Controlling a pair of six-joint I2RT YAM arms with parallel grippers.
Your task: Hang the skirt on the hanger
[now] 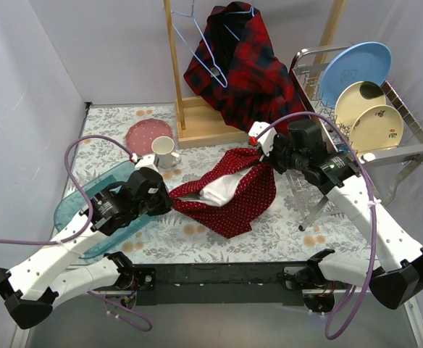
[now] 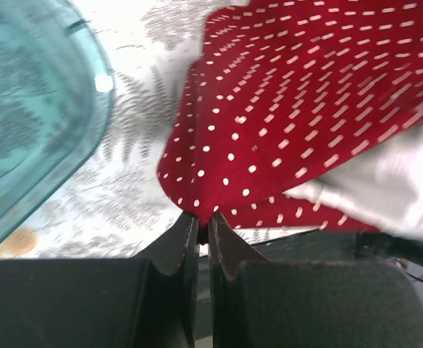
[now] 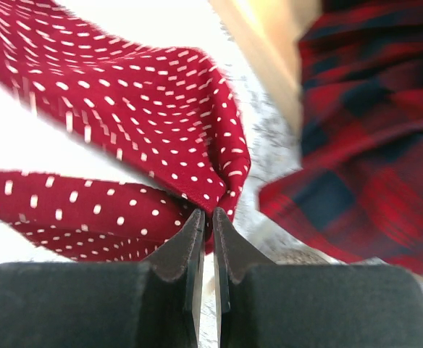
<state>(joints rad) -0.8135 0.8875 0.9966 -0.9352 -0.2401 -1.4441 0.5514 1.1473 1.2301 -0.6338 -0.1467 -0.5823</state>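
Note:
The skirt (image 1: 233, 190) is red with white dots and a white lining; it is held slack between both grippers above the table. My left gripper (image 1: 169, 199) is shut on the skirt's left corner, seen in the left wrist view (image 2: 204, 217) with the cloth (image 2: 291, 109) spreading away. My right gripper (image 1: 266, 161) is shut on the skirt's right edge, seen in the right wrist view (image 3: 206, 215) with the cloth (image 3: 146, 116) bunched at the tips. A pale blue wire hanger (image 1: 200, 47) hangs on the wooden rack (image 1: 175, 72) at the back.
A red plaid shirt (image 1: 244, 69) hangs on the rack. A dish rack (image 1: 407, 141) with plates stands at right. A teal tray (image 1: 77, 206), a white mug (image 1: 164, 152) and a pink plate (image 1: 150, 134) lie at left.

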